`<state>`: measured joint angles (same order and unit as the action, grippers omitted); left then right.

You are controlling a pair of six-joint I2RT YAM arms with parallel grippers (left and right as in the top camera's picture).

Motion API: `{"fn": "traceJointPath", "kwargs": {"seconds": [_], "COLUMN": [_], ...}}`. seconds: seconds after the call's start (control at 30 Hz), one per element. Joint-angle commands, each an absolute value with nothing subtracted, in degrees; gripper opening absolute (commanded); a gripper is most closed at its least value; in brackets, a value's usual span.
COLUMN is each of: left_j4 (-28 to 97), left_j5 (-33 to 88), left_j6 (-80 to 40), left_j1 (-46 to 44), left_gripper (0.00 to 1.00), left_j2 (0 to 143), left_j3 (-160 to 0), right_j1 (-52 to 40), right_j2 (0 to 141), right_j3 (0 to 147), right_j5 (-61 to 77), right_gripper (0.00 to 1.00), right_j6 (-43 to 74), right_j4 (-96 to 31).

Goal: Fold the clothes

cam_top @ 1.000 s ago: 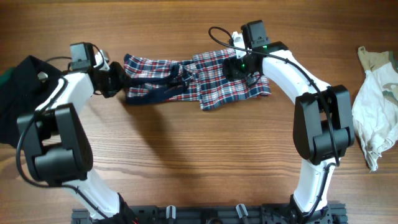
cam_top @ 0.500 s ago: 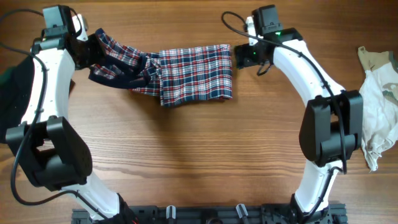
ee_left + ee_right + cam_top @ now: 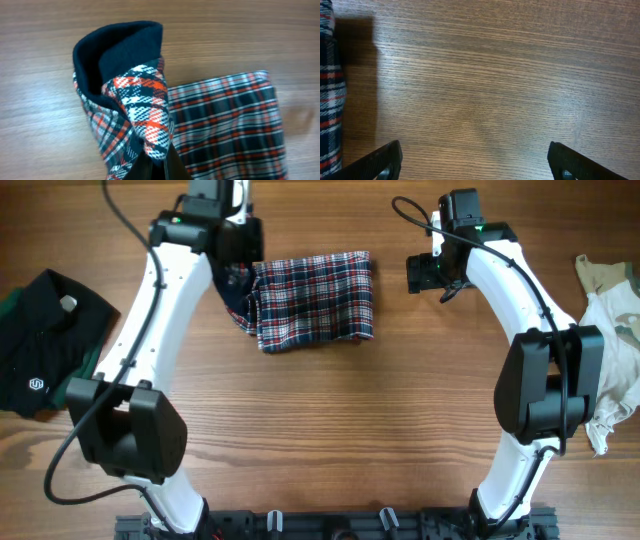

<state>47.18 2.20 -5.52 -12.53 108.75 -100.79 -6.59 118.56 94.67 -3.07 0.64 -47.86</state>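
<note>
Overhead view: the plaid shirt [image 3: 318, 300] lies on the far middle of the wooden table [image 3: 330, 430], mostly as a flat folded rectangle. Its left end is bunched and lifted, navy trim uppermost, clenched in my left pincer [image 3: 160, 170]. My right pincer [image 3: 421, 273] hangs just right of the shirt, released wide and touching nothing. A black garment [image 3: 45, 345] sits at the left edge and a white and beige garment [image 3: 605, 350] at the right edge, both well apart from the shirt. As I judge the risk, nothing pins the flat part, so carrying the bunched end across could drag or rumple it. Letting go while the cloth is wadded would leave a lump, not a clean fold.
</note>
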Motion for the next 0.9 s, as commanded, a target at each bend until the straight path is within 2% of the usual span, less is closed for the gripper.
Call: {"fn": "traceJointPath", "kwargs": {"seconds": [0.0, 0.33, 0.87], "left_j4": [45.0, 40.7, 37.7], "left_j5": [1.8, 1.8, 1.3], "left_j6": [-7.1, -9.5, -9.5], "left_j1": [-17.5, -28.7, -37.4], "left_gripper": [0.04, 0.04, 0.06], "left_j2": [107.6, 110.8, 124.6], "left_j3": [-102.3, -102.3, -102.3], "right_j1": [-5.2, -4.5, -4.4], "right_j2": [116.8, 116.8, 116.8], "right_j3": [95.6, 95.1, 95.1], "right_j5": [-3.9, -3.0, -3.0], "right_gripper": [0.94, 0.94, 0.95], "right_j6": [1.7, 2.1, 1.9], "right_j4": [-48.5, -49.7, -49.7]}}
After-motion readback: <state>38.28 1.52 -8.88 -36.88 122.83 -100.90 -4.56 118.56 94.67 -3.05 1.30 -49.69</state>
